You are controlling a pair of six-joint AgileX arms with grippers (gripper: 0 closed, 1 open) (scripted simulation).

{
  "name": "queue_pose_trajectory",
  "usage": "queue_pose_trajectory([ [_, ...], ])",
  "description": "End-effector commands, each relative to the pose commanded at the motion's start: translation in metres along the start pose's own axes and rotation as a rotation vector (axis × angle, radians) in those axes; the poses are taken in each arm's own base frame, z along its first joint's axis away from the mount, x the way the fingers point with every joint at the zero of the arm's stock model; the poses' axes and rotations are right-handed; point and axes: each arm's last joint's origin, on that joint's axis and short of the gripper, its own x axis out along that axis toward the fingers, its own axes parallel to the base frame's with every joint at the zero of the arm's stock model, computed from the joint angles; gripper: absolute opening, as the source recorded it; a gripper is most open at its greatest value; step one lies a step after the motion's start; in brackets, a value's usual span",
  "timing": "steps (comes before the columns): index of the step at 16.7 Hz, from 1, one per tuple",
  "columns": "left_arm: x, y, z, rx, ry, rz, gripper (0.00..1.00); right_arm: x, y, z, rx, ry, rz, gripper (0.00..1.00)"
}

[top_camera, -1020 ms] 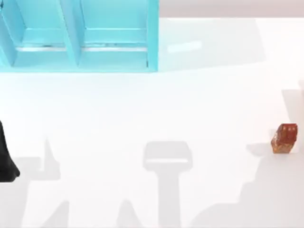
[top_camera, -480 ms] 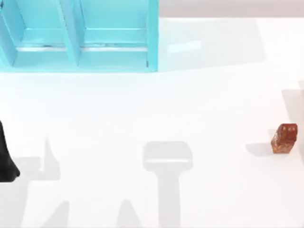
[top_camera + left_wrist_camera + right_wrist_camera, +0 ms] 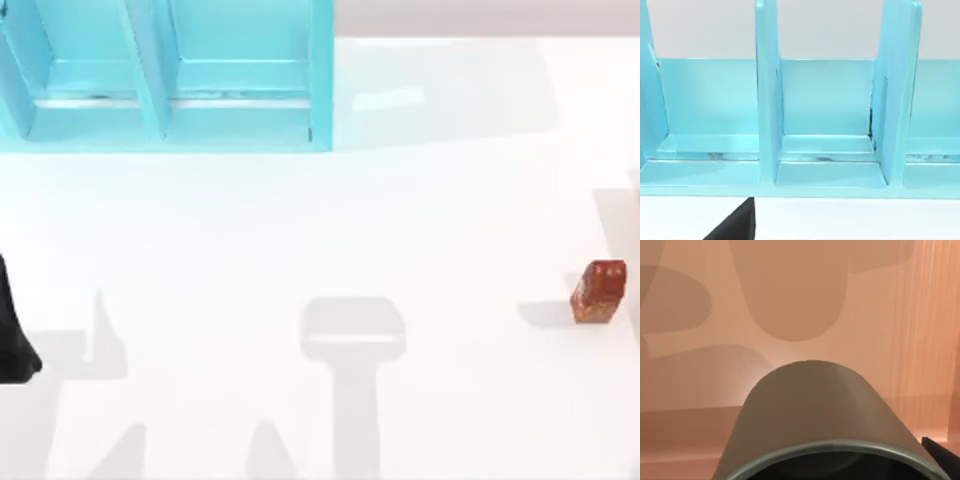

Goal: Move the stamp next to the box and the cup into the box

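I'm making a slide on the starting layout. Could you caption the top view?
Blue box at the table's far left, stamp upright near the right edge, far apart.

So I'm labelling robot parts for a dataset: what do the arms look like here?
Little shows: the left arm is a plain matte black shape, widening downward, at the top view's left edge, with no cables or markings. A black wedge appears in the left wrist view.
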Motion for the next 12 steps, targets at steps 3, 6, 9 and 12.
queue_pose_trajectory([
  [3, 0.000, 0.000, 0.000, 0.000, 0.000, 0.000, 1.00, 0.014, 0.000, 0.000, -0.003, -0.024, -0.023, 0.00],
  [6, 0.000, 0.000, 0.000, 0.000, 0.000, 0.000, 1.00, 0.037, 0.002, -0.003, -0.015, -0.015, 0.019, 0.00],
  [9, 0.000, 0.000, 0.000, 0.000, 0.000, 0.000, 1.00, 0.045, 0.002, -0.005, -0.017, -0.006, 0.040, 0.00],
  [12, 0.000, 0.000, 0.000, 0.000, 0.000, 0.000, 1.00, 0.045, 0.002, -0.005, -0.017, -0.006, 0.040, 0.08],
])
